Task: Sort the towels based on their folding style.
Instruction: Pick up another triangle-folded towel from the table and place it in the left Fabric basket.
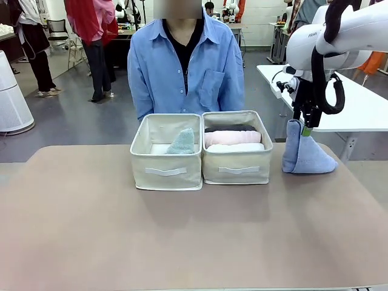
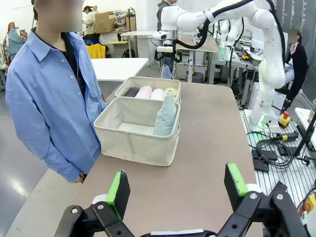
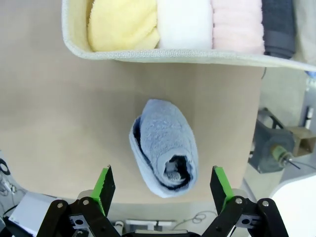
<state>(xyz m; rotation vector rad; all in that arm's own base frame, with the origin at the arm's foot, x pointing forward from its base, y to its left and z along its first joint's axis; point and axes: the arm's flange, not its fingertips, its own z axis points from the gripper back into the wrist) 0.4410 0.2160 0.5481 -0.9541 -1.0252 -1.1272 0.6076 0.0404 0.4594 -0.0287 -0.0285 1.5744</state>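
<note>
Item 1, nearest: left gripper (image 2: pixel 177 185) at the bottom of the left wrist view, jaws released and wide, nothing between them, over bare table (image 1: pixel 182 242), well apart from the boxes. Item 2, mid-frame in the front view: two beige boxes side by side. The left box (image 1: pixel 165 173) holds one mint-green cone towel (image 1: pixel 182 142) standing upright. The right box (image 1: pixel 237 173) holds the rolls lying flat and parallel: yellow (image 3: pixel 123 22), white (image 1: pixel 235 147), pink (image 1: pixel 231 137), dark grey (image 1: pixel 229 128). Item 3, right of the boxes in the front view: periwinkle-blue cone towel (image 1: pixel 306 157) on the table just beside the roll box, long axis vertical, tip up. Item 4, directly above it: right gripper (image 1: pixel 306 121), unclenched; in the right wrist view the cone sits centred between its green pads, tip towards the camera. Contact with the tip cannot be told. The right arm is plainly the nearer one. Judged destination is the mint cone's box, beyond the roll box. Item 5, farthest: a person (image 1: pixel 185 66) standing behind the boxes.
</note>
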